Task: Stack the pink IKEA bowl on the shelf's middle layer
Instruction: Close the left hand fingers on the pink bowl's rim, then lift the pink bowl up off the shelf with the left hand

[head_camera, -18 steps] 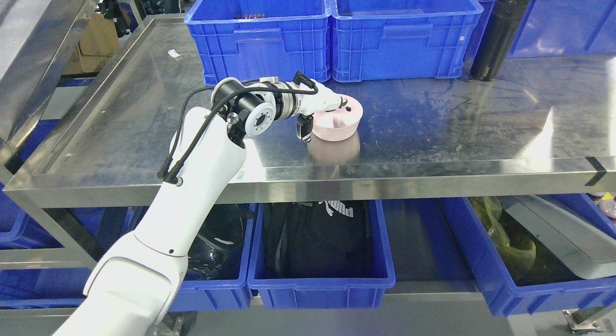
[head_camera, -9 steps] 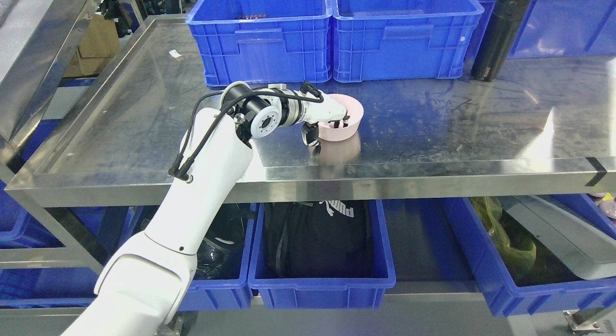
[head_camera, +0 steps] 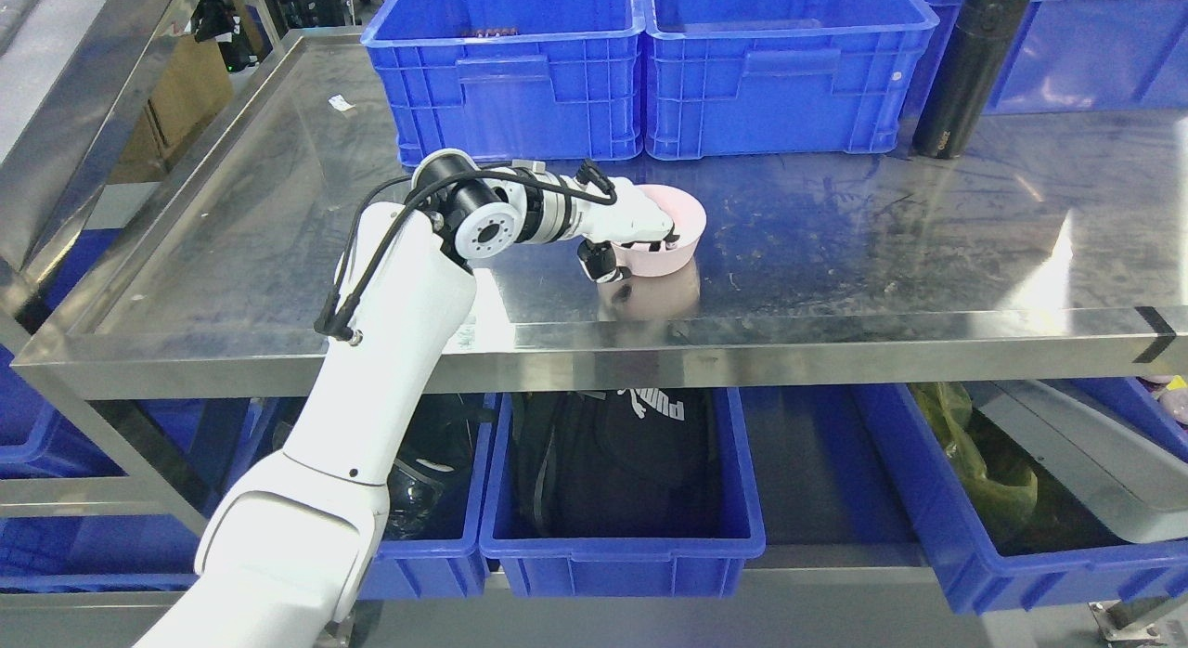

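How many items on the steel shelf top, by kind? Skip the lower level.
Blue crates: 3 (, the last cut off by the frame edge)
Pink bowl: 1, held in the left hand
Black bottle: 1
Small white scrap: 1
Total: 6

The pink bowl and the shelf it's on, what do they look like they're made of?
The pink bowl looks like matte plastic: even pale colour, soft dull sheen, though glazed ceramic can't be ruled out. The shelf looks like brushed stainless steel: it mirrors the bowl and blue crates and shows fine scuffs.
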Controlling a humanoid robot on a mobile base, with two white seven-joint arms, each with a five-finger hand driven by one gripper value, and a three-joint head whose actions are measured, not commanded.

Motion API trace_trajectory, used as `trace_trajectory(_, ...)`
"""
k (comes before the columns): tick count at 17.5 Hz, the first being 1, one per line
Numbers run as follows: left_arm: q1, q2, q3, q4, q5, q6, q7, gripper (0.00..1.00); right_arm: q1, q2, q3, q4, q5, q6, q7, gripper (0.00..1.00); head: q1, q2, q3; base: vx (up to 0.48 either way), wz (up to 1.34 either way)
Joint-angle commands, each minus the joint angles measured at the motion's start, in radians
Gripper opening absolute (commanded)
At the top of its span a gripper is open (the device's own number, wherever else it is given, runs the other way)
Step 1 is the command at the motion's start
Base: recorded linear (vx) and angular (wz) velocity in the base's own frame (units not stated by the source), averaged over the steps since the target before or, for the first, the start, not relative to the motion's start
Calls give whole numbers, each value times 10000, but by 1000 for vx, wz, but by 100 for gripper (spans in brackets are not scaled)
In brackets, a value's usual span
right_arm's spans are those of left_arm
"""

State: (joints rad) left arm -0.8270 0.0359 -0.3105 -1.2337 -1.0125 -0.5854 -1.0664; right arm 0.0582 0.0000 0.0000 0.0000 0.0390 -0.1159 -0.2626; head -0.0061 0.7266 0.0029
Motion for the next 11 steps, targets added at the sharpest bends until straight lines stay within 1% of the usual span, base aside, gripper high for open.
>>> trace_trajectory(1, 17, -184, 2964, -332, 307, -726, 509, 0, 1, -175, 46, -174, -6, 8, 3, 100, 0, 0, 0, 0, 0)
trace_trajectory(4, 78, -184, 3182, -1190, 996, -849, 907, 0, 1, -175, 46, -174, -6, 8, 3, 100, 0, 0, 0, -2, -9)
trace_trajectory(5, 94, -184, 3182, -1390, 1135, -1077, 1045, 0, 1, -175, 46, -174, 9, 8, 3, 100, 0, 0, 0, 0, 0)
trace_trajectory(7, 125, -184, 3197, -1637, 1380, -1401, 1169, 0, 1, -175, 46, -174, -6, 8, 3, 100, 0, 0, 0, 0, 0)
trace_trajectory(9, 217, -184, 3212, -1821, 1504, -1432, 1184, 0, 1, -175, 31, -174, 9, 8, 3, 100, 0, 0, 0, 0, 0)
trace_trajectory(11, 202, -184, 3197, -2172, 2251, -1494, 1245, 0, 1, -175, 46, -174, -6, 8, 3, 100, 0, 0, 0, 0, 0)
